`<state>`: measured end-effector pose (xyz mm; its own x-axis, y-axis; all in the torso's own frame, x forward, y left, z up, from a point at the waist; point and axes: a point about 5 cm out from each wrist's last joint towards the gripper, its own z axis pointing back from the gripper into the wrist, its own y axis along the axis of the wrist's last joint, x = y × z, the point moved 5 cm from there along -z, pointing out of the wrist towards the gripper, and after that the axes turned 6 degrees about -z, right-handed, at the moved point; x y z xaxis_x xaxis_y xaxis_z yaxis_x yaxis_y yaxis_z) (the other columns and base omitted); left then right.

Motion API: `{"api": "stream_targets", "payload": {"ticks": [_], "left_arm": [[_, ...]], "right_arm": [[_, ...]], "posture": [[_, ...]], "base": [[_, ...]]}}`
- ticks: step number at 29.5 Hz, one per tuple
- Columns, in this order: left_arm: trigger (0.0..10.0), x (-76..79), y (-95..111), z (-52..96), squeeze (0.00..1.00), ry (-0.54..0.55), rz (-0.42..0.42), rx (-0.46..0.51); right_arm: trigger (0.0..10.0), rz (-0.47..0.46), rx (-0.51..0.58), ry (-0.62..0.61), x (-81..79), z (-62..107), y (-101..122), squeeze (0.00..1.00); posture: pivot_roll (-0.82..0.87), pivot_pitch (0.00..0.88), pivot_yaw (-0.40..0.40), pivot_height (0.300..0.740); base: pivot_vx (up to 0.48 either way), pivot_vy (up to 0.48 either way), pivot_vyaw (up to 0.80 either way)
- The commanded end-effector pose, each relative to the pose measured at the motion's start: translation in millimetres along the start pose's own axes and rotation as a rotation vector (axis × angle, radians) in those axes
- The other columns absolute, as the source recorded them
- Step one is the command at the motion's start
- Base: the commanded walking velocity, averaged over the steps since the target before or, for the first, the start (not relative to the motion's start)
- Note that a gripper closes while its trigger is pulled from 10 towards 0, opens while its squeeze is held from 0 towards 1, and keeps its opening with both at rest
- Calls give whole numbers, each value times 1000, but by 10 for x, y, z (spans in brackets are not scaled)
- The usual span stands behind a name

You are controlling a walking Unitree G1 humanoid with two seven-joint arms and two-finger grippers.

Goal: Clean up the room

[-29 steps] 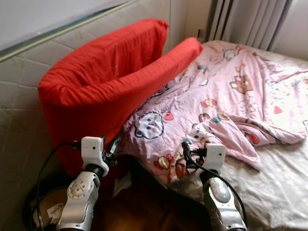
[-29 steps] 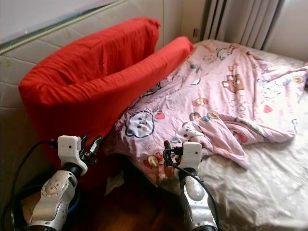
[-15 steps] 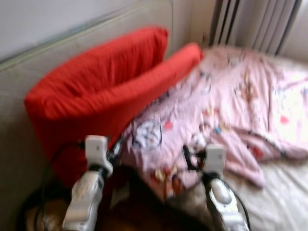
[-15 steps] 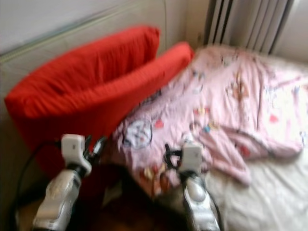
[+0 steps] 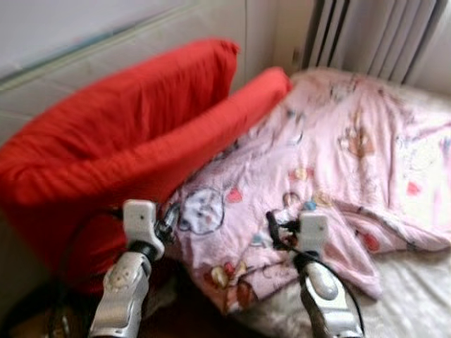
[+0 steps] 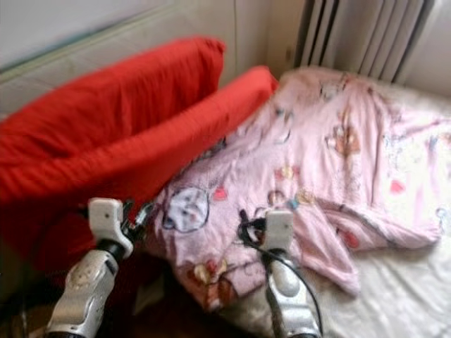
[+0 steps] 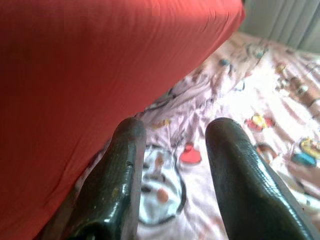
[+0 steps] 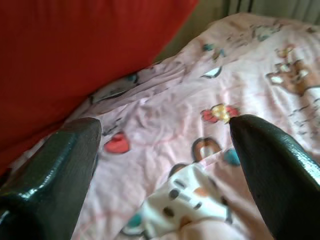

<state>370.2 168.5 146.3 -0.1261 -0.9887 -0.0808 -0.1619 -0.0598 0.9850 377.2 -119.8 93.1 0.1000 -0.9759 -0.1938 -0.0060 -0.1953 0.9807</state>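
My view has swung in closer over the bed (image 5: 416, 296), so both claws, left (image 7: 172, 150) and right (image 8: 165, 150), hang open and empty above the rumpled pink blanket (image 5: 331, 162) beside the red pillow (image 5: 120, 134), ready to tidy.

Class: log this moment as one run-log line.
left gripper: open | right gripper: open | both over pink blanket | red pillows beside

red pillow (image 5: 127, 134): matt woven cloth, softly creased
pink blanket (image 5: 331, 162): thin printed cloth, rumpled
fingers (image 7: 120, 185): glossy black, finely pebbled
arms (image 5: 123, 292): smooth silver metal
curtain (image 5: 380, 35): pleated pale cloth
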Motion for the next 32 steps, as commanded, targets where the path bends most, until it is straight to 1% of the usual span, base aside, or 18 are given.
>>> {"api": "stream_targets", "payload": {"ticks": [1,3,7,13,17,21,24,26,27,32], "left_arm": [[10000,-91,-28,52,0,21,-7,-11],[10000,-91,-30,53,0,20,-6,-11],[10000,-85,-33,53,0,17,-7,-13],[10000,-64,-34,52,0,9,-7,-13],[10000,-60,-36,53,0,6,-5,-14],[10000,-52,-41,55,0,2,-4,-16],[10000,-45,-42,54,0,1,-3,-16],[10000,-37,-45,53,0,-2,-3,-17],[10000,-37,-45,53,0,-2,-3,-17],[10000,-20,-51,54,0,-8,-3,-18]], "right_arm": [[10000,-13,-9,32,-133,2,-29,0],[10000,-12,-13,31,-130,3,-38,0],[10000,-10,-15,29,-128,4,-43,0],[10000,2,-42,5,-77,-1,-93,0],[10000,6,-40,-6,-59,-6,-89,0],[10000,14,-70,-55,17,-25,-123,0],[10000,23,-91,-71,44,-34,-148,0],[10000,20,-88,-75,52,-40,-141,0],[10000,20,-88,-75,52,-40,-141,0],[10000,27,-86,-70,41,-40,-141,0]], "posture": [[104,234,18,740],[105,235,18,740],[104,235,18,740],[103,236,19,740],[105,234,18,740],[105,233,18,740],[105,233,18,740],[105,231,19,716],[105,231,19,716],[106,224,19,681]], "base": [[307,0,0],[279,0,0],[0,0,0],[0,0,0],[0,0,0],[0,0,0],[0,0,0],[0,0,0],[0,0,0],[0,0,0]]}}
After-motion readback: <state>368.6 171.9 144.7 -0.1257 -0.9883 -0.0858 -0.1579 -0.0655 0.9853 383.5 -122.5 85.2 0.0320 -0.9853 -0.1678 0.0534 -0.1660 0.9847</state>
